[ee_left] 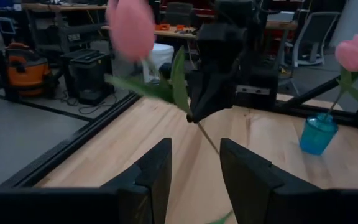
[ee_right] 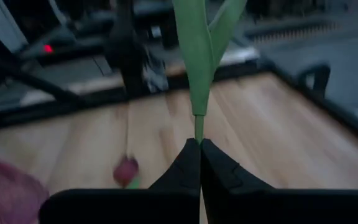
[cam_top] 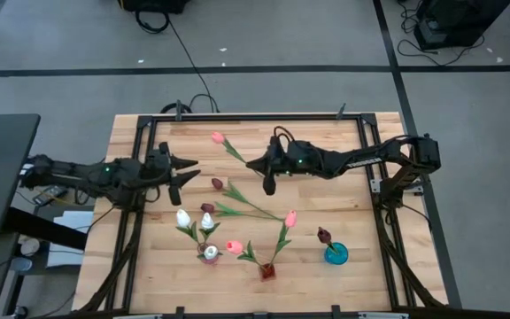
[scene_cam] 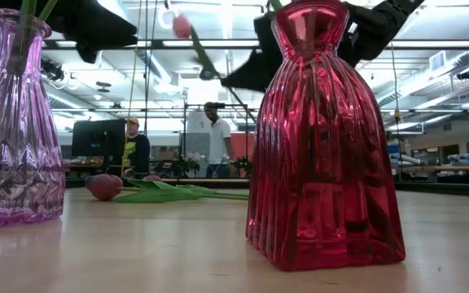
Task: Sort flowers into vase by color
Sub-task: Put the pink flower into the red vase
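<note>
Fingers of the right gripper (ee_right: pixel 199 163) are pressed together on the thin green stem of a pink tulip (cam_top: pixel 218 138), so this flower is held, not lying on the table. In the high view its head points to the far left of the jaws and the stem runs slanting back to them, so the long axis goes from far-left to near-right. The left gripper (cam_top: pixel 187 168) waits just beside, with fingers (ee_left: pixel 154 177) apart and nothing between them; it faces the flower, but the right arm already has it. I judge the next move must bring the left gripper in to take the stem over from the right one, here. The wooden table (cam_top: pixel 361 221) is pale planks with a dark frame. A maroon tulip (scene_cam: pixel 104 186) lies flat on it. Behind, the room shows desks, monitors and two people.
</note>
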Tool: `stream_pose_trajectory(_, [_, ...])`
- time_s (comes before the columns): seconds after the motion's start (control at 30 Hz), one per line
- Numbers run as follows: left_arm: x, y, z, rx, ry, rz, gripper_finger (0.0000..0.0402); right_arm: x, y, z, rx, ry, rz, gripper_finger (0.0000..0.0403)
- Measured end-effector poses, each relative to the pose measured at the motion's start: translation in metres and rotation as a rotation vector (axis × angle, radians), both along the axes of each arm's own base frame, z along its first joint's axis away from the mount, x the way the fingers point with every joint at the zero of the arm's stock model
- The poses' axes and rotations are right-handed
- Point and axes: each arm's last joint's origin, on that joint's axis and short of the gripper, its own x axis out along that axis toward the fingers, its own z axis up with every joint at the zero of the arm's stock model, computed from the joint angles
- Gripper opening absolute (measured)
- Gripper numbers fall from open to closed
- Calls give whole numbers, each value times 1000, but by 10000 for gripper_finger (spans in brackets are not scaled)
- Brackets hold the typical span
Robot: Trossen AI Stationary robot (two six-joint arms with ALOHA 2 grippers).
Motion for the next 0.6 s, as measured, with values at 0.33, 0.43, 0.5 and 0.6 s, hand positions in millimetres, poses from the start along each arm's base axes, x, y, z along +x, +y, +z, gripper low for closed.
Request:
stream_pose_trajectory(0.33, [34,19,9,67,-63,-30,142,3,4,16,-48,-165,76,7])
stream_pose_trajectory(0.43, [43,24,18,94,-81,-68,142,3,6,21,-52,-219,126,7])
stream_pose_trajectory(0.5, [47,26,25,125,-88,-78,142,3,7,24,-55,-245,147,7])
stream_pose_trajectory(0.6, [52,27,35,162,-122,-89,142,3,9,25,-65,-255,157,7])
